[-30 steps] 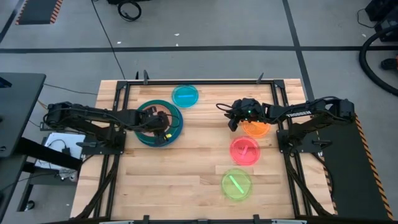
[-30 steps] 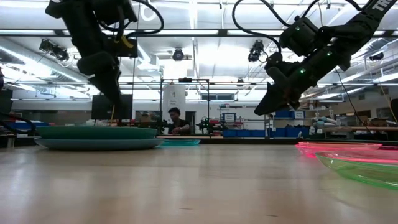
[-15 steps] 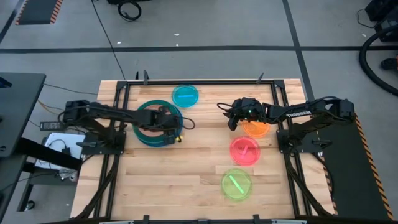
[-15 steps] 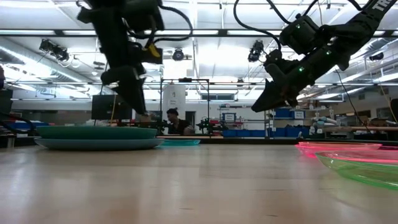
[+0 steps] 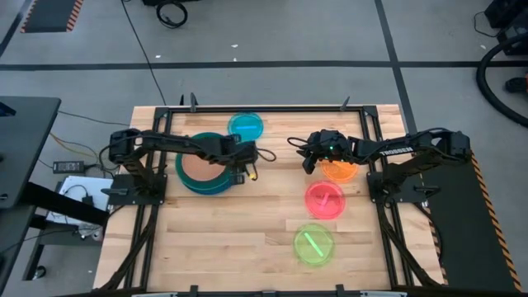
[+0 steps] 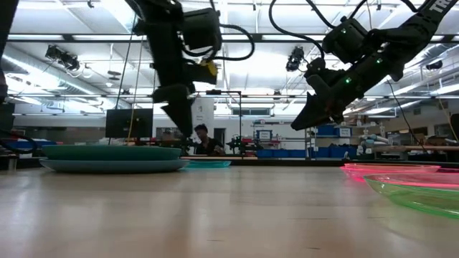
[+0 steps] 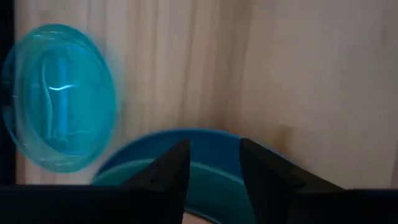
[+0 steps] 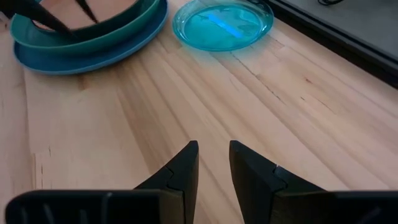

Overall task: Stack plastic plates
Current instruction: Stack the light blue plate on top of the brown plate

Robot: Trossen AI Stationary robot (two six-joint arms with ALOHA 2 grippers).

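Wooden table (image 5: 247, 223) carries the small translucent cyan plastic plate (image 5: 246, 126) just beyond the empty, slightly parted left hand (image 5: 251, 157). That hand is nearer it than the right hand (image 5: 307, 161), also parted and empty.

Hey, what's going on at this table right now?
A two-armed robot is stacking plastic plates. A stack with a brown plate on top sits on the table's left side. The left claw is empty, off the stack's edge near the cyan plate. The right claw hangs beside the orange plate. Pink and lime plates lie loose.
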